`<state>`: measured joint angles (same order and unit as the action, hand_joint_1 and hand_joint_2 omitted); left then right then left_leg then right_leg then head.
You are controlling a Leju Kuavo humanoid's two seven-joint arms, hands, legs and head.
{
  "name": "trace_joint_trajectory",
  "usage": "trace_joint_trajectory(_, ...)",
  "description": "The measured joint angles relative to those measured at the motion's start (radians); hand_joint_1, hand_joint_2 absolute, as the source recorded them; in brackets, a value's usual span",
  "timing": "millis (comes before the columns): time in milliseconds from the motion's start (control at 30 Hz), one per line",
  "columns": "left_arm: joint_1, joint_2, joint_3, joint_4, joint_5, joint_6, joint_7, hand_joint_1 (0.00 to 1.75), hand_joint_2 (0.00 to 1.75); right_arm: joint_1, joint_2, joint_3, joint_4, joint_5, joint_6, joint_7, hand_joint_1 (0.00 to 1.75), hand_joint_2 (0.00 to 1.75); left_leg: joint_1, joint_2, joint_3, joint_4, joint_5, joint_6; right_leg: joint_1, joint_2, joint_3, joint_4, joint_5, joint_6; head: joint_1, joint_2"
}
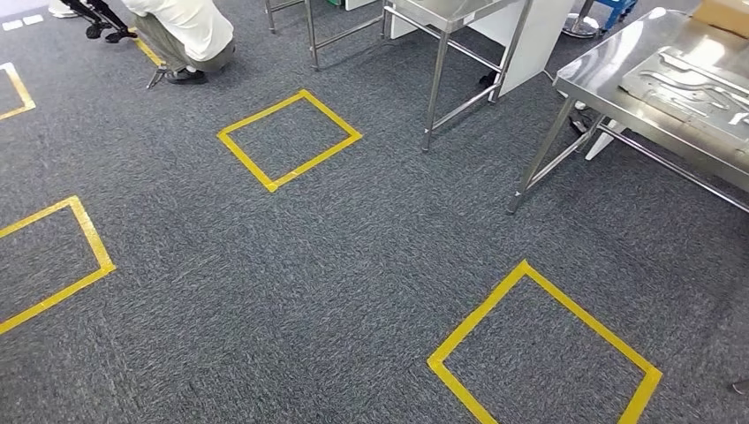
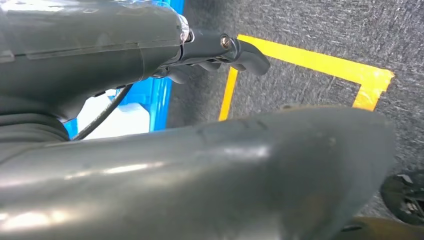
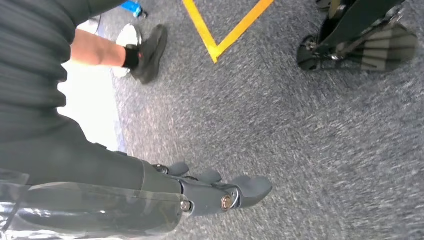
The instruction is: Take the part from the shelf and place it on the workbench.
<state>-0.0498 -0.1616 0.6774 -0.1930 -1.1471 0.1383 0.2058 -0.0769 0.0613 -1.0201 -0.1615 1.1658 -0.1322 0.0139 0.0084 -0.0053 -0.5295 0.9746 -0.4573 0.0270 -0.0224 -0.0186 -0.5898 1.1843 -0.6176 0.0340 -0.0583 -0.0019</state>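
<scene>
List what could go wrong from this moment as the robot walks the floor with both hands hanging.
1. A crouching person is on the carpet ahead; walking that way risks contact.
2. A person's foot shows close by in the right wrist view, a possible trip or step hazard.
3. The metal table legs stand near the path; a swinging left robot hand or right robot hand might clip them.
</scene>
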Motion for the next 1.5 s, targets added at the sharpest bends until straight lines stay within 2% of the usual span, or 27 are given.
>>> trace_joint_trajectory(33, 0.000, 0.000, 0.000, 0.000, 0.000, 0.000, 0.000, 0.00, 0.00, 0.002, 0.003, -0.001, 0.000, 0.000, 0.000, 0.000, 0.00, 1.75, -0.003, -0.012, -0.004, 0.000, 0.002, 0.002, 0.000, 0.010, -0.030, 0.063, -0.025, -0.001, 0.000, 0.000)
trace_joint_trajectory(67, 0.001, 0.000, 0.001, 0.000, 0.000, 0.000, 0.000, 0.00, 0.00, 0.003, 0.004, -0.001, -0.001, 0.000, 0.000, 0.000, 0.00, 1.75, -0.006, -0.025, -0.006, 0.001, 0.004, 0.003, 0.001, 0.013, -0.045, 0.095, -0.029, -0.003, 0.000, 0.000)
trace_joint_trajectory(100, 0.002, 0.000, 0.001, 0.000, 0.000, 0.000, 0.000, 0.00, 0.00, 0.005, 0.005, -0.002, -0.001, 0.000, 0.000, 0.001, 0.00, 1.75, -0.008, -0.039, -0.008, 0.002, 0.006, 0.003, 0.003, 0.016, -0.042, 0.087, -0.013, -0.007, 0.000, 0.000)
trace_joint_trajectory(167, 0.003, 0.000, 0.002, 0.000, 0.000, 0.000, 0.000, 0.00, 0.00, 0.006, 0.006, -0.002, -0.002, 0.000, 0.000, 0.001, 0.00, 1.75, -0.011, -0.065, -0.009, 0.004, 0.009, 0.002, 0.010, 0.037, 0.019, -0.036, 0.059, -0.024, 0.000, 0.000)
trace_joint_trajectory(233, 0.001, -0.003, 0.002, 0.000, 0.000, 0.000, 0.000, 0.00, 0.00, 0.006, 0.007, -0.002, -0.006, 0.000, 0.000, 0.000, 0.00, 1.75, -0.014, -0.085, -0.013, 0.007, 0.012, -0.004, 0.018, 0.073, 0.078, -0.162, 0.106, -0.043, 0.000, 0.000)
trace_joint_trajectory(267, 0.000, -0.004, 0.002, 0.000, 0.000, 0.000, 0.000, 0.00, 0.00, 0.005, 0.007, -0.002, -0.008, 0.000, 0.000, 0.000, 0.00, 1.75, -0.014, -0.094, -0.016, 0.007, 0.014, -0.008, 0.022, 0.084, 0.090, -0.191, 0.114, -0.048, 0.000, 0.000)
trace_joint_trajectory(333, 0.000, -0.005, 0.002, 0.000, 0.000, 0.000, -0.001, 0.00, 0.00, 0.001, 0.009, -0.002, -0.010, 0.000, 0.000, 0.000, 0.00, 1.75, -0.013, -0.112, -0.023, 0.005, 0.019, -0.019, 0.025, 0.071, 0.091, -0.202, 0.117, -0.054, 0.000, 0.000)
trace_joint_trajectory(367, 0.001, -0.005, 0.002, 0.000, 0.000, 0.000, -0.001, 0.00, 0.00, -0.001, 0.009, -0.002, -0.011, 0.000, 0.000, 0.000, 0.00, 1.75, -0.012, -0.109, -0.025, 0.009, 0.018, -0.023, 0.023, 0.059, 0.094, -0.209, 0.122, -0.056, 0.000, 0.000)
trace_joint_trajectory(433, 0.003, -0.004, 0.002, 0.000, 0.000, 0.000, -0.001, 0.00, 0.00, 0.001, 0.009, -0.002, -0.011, 0.000, 0.000, 0.000, 0.00, 1.75, -0.014, -0.070, -0.051, 0.061, -0.017, -0.030, 0.017, 0.034, 0.100, -0.225, 0.132, -0.063, 0.000, 0.000)
trace_joint_trajectory(500, 0.001, -0.004, 0.003, 0.000, 0.000, 0.000, 0.000, 0.00, 0.00, 0.007, 0.007, -0.002, -0.011, 0.000, 0.000, 0.000, 0.00, 1.75, -0.010, -0.024, -0.110, 0.187, -0.089, -0.040, 0.016, 0.005, 0.101, -0.229, 0.134, -0.067, -0.001, 0.000)
trace_joint_trajectory(533, 0.000, -0.004, 0.003, 0.000, 0.000, 0.000, 0.000, 0.00, 0.00, 0.009, 0.006, -0.002, -0.011, 0.000, 0.000, 0.000, 0.00, 1.75, -0.005, -0.015, -0.141, 0.251, -0.118, -0.047, 0.016, -0.010, 0.100, -0.228, 0.133, -0.067, 0.000, 0.000)
trace_joint_trajectory(567, 0.001, -0.003, 0.003, 0.000, 0.000, 0.000, 0.000, 0.00, 0.00, 0.010, 0.003, -0.002, -0.011, 0.000, 0.000, 0.000, 0.00, 1.75, 0.000, -0.010, -0.159, 0.291, -0.129, -0.053, 0.016, -0.025, 0.100, -0.227, 0.131, -0.066, 0.000, 0.000)
trace_joint_trajectory(600, 0.002, -0.003, 0.003, 0.000, 0.000, 0.000, -0.001, 0.00, 0.00, 0.010, 0.001, -0.002, -0.011, 0.000, 0.000, 0.000, 0.00, 1.75, 0.005, -0.006, -0.157, 0.292, -0.121, -0.059, 0.014, -0.039, 0.100, -0.225, 0.129, -0.063, 0.000, 0.000)
trace_joint_trajectory(633, 0.003, -0.002, 0.003, 0.000, 0.000, 0.000, 0.000, 0.00, 0.00, 0.010, -0.001, -0.002, -0.011, 0.000, 0.000, 0.000, 0.00, 1.75, 0.010, 0.002, -0.135, 0.254, -0.096, -0.065, 0.012, -0.052, 0.100, -0.221, 0.125, -0.059, 0.000, 0.000)
trace_joint_trajectory(700, 0.003, -0.002, 0.003, 0.000, 0.000, 0.000, 0.000, 0.00, 0.00, 0.009, -0.002, -0.002, -0.012, 0.000, 0.001, 0.000, 0.00, 1.75, 0.017, 0.041, -0.060, 0.117, -0.036, -0.072, 0.009, -0.074, 0.101, -0.209, 0.114, -0.047, 0.000, 0.000)
trace_joint_trajectory(767, 0.001, -0.001, 0.003, 0.000, 0.000, 0.000, 0.000, 0.00, 0.00, 0.008, -0.002, -0.002, -0.012, 0.000, 0.000, 0.000, 0.00, 1.75, 0.016, 0.066, -0.019, 0.038, -0.010, -0.062, 0.011, -0.092, 0.103, -0.197, 0.103, -0.032, 0.000, 0.000)
trace_joint_trajectory(867, 0.004, 0.000, 0.003, 0.000, 0.000, 0.000, -0.001, 0.00, 0.00, 0.000, -0.001, -0.002, -0.012, 0.000, 0.000, 0.000, 0.00, 1.75, 0.012, 0.043, -0.024, 0.029, -0.005, -0.036, 0.009, -0.109, 0.108, -0.195, 0.097, -0.012, 0.000, 0.000)
trace_joint_trajectory(933, 0.004, 0.000, 0.003, 0.000, 0.000, 0.000, 0.000, 0.00, 0.00, -0.002, 0.004, -0.002, -0.012, 0.000, 0.000, 0.000, 0.00, 1.75, 0.013, 0.024, -0.024, 0.022, 0.002, -0.022, 0.002, -0.068, 0.096, -0.161, 0.067, -0.002, 0.000, 0.000)
trace_joint_trajectory(1000, 0.001, 0.001, 0.003, 0.000, 0.000, 0.000, 0.000, 0.00, 0.00, 0.001, 0.012, -0.002, -0.012, 0.000, 0.000, 0.000, 0.00, 1.75, 0.011, 0.004, -0.025, 0.020, 0.007, -0.013, 0.000, -0.008, 0.039, -0.041, 0.000, -0.001, 0.000, 0.000)
trace_joint_trajectory(1067, 0.000, 0.001, 0.003, 0.000, 0.000, 0.000, 0.000, 0.00, 0.00, 0.005, 0.016, -0.002, -0.012, 0.000, 0.000, 0.000, 0.00, 1.75, 0.007, -0.019, -0.028, 0.020, 0.008, -0.010, 0.000, 0.012, -0.029, 0.084, -0.043, -0.003, 0.000, 0.000)
trace_joint_trajectory(1100, 0.000, 0.001, 0.003, 0.000, 0.000, 0.000, 0.000, 0.00, 0.00, 0.007, 0.017, -0.002, -0.012, 0.000, 0.000, 0.000, 0.00, 1.75, 0.005, -0.031, -0.028, 0.020, 0.008, -0.009, 0.000, 0.014, -0.042, 0.101, -0.034, -0.005, 0.000, 0.000)
trace_joint_trajectory(1133, 0.001, 0.001, 0.004, 0.000, 0.000, 0.000, 0.000, 0.00, 0.00, 0.008, 0.018, -0.002, -0.012, 0.000, 0.000, 0.001, 0.00, 1.75, 0.003, -0.043, -0.027, 0.021, 0.008, -0.009, 0.000, 0.016, -0.037, 0.076, -0.006, -0.009, 0.000, 0.000)
trace_joint_trajectory(1200, 0.001, 0.001, 0.004, 0.000, 0.000, 0.000, 0.000, 0.00, 0.00, 0.009, 0.019, -0.002, -0.012, 0.000, 0.000, 0.001, 0.00, 1.75, 0.002, -0.063, -0.024, 0.021, 0.007, -0.011, 0.001, 0.032, 0.015, -0.058, 0.075, -0.020, 0.000, 0.000)
trace_joint_trajectory(1267, 0.000, 0.000, 0.004, 0.000, 0.000, 0.000, 0.000, 0.00, 0.00, 0.008, 0.019, -0.003, -0.012, 0.000, 0.000, 0.000, 0.00, 1.75, 0.000, -0.077, -0.024, 0.023, 0.006, -0.019, 0.006, 0.049, 0.055, -0.161, 0.119, -0.028, 0.000, 0.000)
trace_joint_trajectory(1367, 0.002, 0.000, 0.005, 0.000, 0.000, 0.000, 0.000, 0.00, 0.00, 0.003, 0.019, -0.002, -0.014, 0.000, 0.000, 0.000, 0.00, 1.75, 0.003, -0.088, -0.029, 0.023, 0.006, -0.039, 0.012, 0.043, 0.060, -0.180, 0.124, -0.039, 0.000, 0.000)
trace_joint_trajectory(1433, 0.003, 0.000, 0.005, 0.000, 0.000, 0.000, 0.000, 0.00, 0.00, 0.003, 0.019, -0.002, -0.014, 0.000, 0.000, 0.000, 0.00, 1.75, 0.003, -0.062, -0.042, 0.052, -0.015, -0.046, 0.010, 0.030, 0.065, -0.190, 0.130, -0.053, 0.000, 0.000)
trace_joint_trajectory(1500, 0.002, 0.001, 0.006, 0.000, 0.000, 0.000, 0.000, 0.00, 0.00, 0.007, 0.017, -0.002, -0.014, 0.000, 0.000, 0.000, 0.00, 1.75, 0.003, -0.023, -0.091, 0.158, -0.076, -0.051, 0.010, 0.013, 0.068, -0.196, 0.132, -0.063, 0.000, 0.000)
